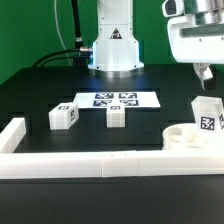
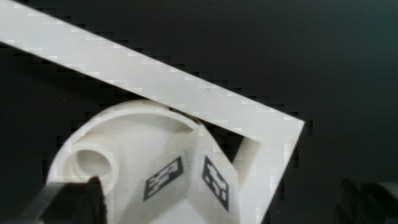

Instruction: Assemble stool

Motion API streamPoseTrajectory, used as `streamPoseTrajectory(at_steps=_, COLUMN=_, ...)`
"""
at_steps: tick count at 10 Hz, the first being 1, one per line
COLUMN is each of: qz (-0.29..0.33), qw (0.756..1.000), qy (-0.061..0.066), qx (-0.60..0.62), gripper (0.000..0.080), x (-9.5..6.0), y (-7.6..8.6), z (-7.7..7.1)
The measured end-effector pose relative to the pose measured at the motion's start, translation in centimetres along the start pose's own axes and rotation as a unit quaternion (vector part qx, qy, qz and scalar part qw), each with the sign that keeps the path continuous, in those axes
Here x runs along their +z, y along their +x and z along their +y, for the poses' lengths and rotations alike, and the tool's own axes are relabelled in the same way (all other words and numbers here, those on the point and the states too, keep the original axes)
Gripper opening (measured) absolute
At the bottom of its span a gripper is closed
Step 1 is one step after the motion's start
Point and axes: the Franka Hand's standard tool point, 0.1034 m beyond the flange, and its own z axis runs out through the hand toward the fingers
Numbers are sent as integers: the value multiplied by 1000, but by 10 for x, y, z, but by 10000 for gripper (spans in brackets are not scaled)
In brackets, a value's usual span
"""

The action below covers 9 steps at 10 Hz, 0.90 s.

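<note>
The round white seat disc (image 1: 182,138) lies at the exterior view's right, against the white rail. One blocky white leg (image 1: 207,118) with a tag stands upright on it. My gripper (image 1: 203,73) hangs just above that leg, apart from it. In the wrist view the seat (image 2: 111,140) and the tagged leg (image 2: 196,180) lie below my gripper (image 2: 214,208). A dark finger (image 2: 68,200) shows at each side of the leg, wide apart, holding nothing. Two more legs lie on the table, one (image 1: 62,116) at the left and one (image 1: 115,117) in the middle.
The marker board (image 1: 115,100) lies flat behind the two loose legs. The long white rail (image 1: 90,161) borders the table's front and left side and also shows in the wrist view (image 2: 160,75). The robot base (image 1: 113,45) stands at the back.
</note>
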Motion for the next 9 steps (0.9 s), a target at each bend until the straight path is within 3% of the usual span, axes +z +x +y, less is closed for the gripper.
streamPoseTrajectory(at_steps=3, qz=-1, qw=976, qy=-9, qx=-220, gripper=649, x=1, y=-1, z=3)
streamPoseTrajectory(at_steps=6, qz=4, qw=912, qy=-23, qx=-410, gripper=649, x=4, y=1, z=3)
streamPoseTrajectory(at_steps=7, qz=21, qw=906, qy=-13, qx=-424, gripper=649, x=2, y=2, z=-1)
streamPoseTrajectory(at_steps=9, qz=21, qw=880, qy=-17, qx=-475, gripper=649, x=3, y=5, z=1)
